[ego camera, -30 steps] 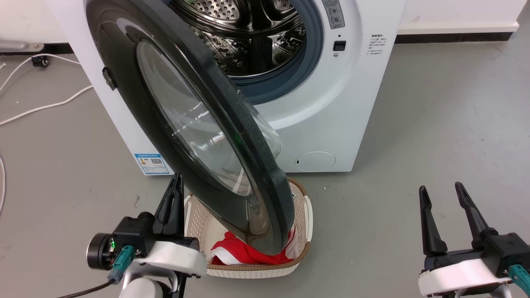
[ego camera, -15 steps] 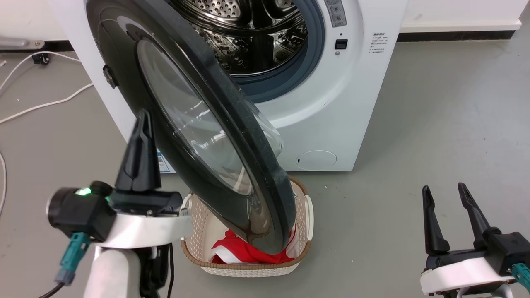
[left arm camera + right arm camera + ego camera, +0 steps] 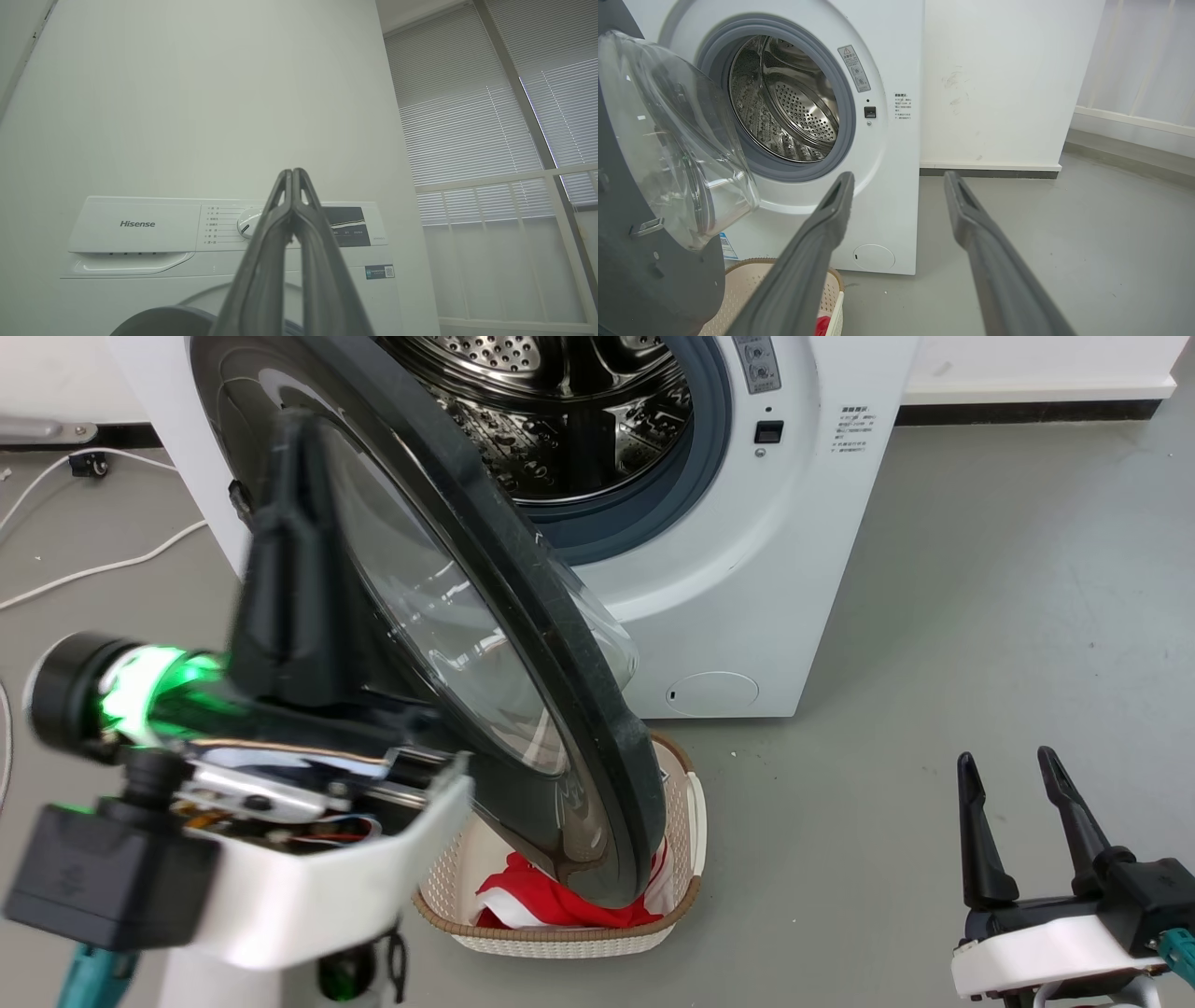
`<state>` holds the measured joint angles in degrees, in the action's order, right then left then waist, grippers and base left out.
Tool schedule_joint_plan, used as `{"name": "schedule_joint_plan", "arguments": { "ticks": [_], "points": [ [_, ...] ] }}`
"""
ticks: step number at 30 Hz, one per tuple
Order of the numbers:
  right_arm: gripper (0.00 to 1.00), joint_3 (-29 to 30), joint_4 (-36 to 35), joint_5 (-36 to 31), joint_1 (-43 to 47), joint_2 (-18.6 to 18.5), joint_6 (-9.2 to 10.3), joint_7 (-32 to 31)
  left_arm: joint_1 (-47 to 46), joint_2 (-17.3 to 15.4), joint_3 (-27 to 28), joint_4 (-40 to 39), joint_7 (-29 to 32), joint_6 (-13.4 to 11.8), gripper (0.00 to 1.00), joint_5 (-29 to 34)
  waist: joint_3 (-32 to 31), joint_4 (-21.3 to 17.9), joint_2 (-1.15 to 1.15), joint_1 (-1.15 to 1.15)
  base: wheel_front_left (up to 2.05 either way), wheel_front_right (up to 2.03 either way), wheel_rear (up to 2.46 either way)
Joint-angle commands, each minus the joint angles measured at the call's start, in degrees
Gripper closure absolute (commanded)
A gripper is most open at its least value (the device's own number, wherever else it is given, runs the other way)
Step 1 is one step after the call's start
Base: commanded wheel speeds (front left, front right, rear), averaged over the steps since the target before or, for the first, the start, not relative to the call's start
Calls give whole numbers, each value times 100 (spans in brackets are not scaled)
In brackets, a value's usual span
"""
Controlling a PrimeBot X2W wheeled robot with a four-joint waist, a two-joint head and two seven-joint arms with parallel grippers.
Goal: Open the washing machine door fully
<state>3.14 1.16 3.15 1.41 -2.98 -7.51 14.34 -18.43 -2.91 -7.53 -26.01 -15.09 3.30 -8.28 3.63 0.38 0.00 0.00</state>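
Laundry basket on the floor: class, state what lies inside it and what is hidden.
Inside the laundry basket lies a red-and-white cloth. The washing machine door hangs over it and covers much of the inside, so anything else there cannot be seen.

White basket (image 3: pixel 686 859), red cloth (image 3: pixel 541 905) inside

Left tool (image 3: pixel 291 429) blurred in head view and covers the left side of the washing machine door (image 3: pixel 467 644); whether it touches the door, can't tell. Door top cropped by frame edge. Basket (image 3: pixel 688 840) and red cloth (image 3: pixel 541 901) partly hidden under door's lower rim. Label (image 3: pixel 851 429) right of door: text unreadable.
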Motion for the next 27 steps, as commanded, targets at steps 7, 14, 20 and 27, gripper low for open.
{"name": "schedule_joint_plan", "arguments": {
  "ticks": [7, 14, 20, 27],
  "points": [
    [0, -9, -20, 12, -66, 20, 4, 9, -346, 2, -1232, -13, -11, 229, 100, -24, -9, -27, 0, 0, 0, 0, 0],
    [0, -25, 8, 78, -6, 18, 4, -8, 70, -131, -2336, 175, 327, 361, 100, -174, -35, -71, 0, 0, 0, 0, 0],
    [0, -19, 19, 103, 41, 18, 4, -24, 874, -371, -3117, 592, 695, 390, 100, -536, -40, -54, 0, 0, 0, 0, 0],
    [0, -75, 38, 128, -16, 18, 4, -42, 1410, -472, -3462, 1197, 731, 367, 100, -704, -16, -20, 0, 0, 0, 0, 0]
  ]
}}
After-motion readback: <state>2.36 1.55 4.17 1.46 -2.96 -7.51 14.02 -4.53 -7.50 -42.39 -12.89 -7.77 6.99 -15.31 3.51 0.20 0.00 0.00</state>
